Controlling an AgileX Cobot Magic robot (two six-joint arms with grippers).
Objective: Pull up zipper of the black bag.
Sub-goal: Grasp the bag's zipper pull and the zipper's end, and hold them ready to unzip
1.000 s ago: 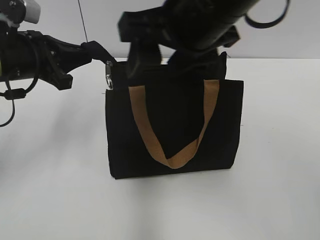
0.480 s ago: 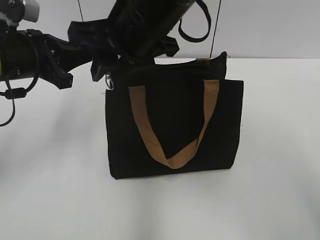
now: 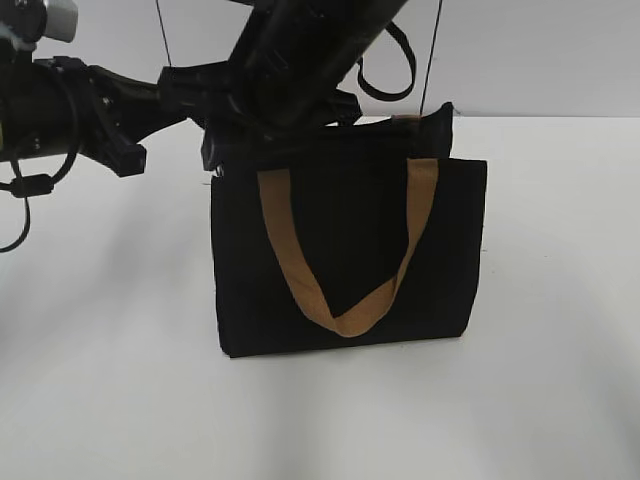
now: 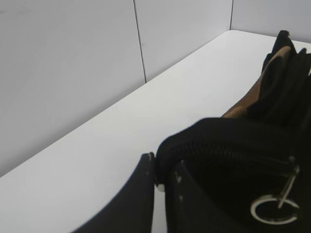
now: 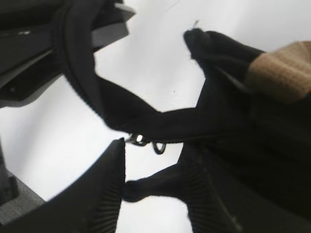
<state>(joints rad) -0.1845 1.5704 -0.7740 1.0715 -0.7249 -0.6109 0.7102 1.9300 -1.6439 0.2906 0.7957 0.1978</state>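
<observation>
At the table's middle the soft, limp black bag (image 3: 345, 255) stands, its left corner pinched by the left gripper (image 4: 160, 182) while the right gripper (image 5: 153, 145), fingers half open, straddles the tiny zipper (image 5: 141, 140) pull, the place to grip.

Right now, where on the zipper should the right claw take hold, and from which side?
Probably the small silvery pull of the zipper, not the fabric beside it. It hangs free at the black bag's top edge, at the corner the left claw pinches. The right claw sits half open just below it, so closing from above the bag's top looks best.
</observation>
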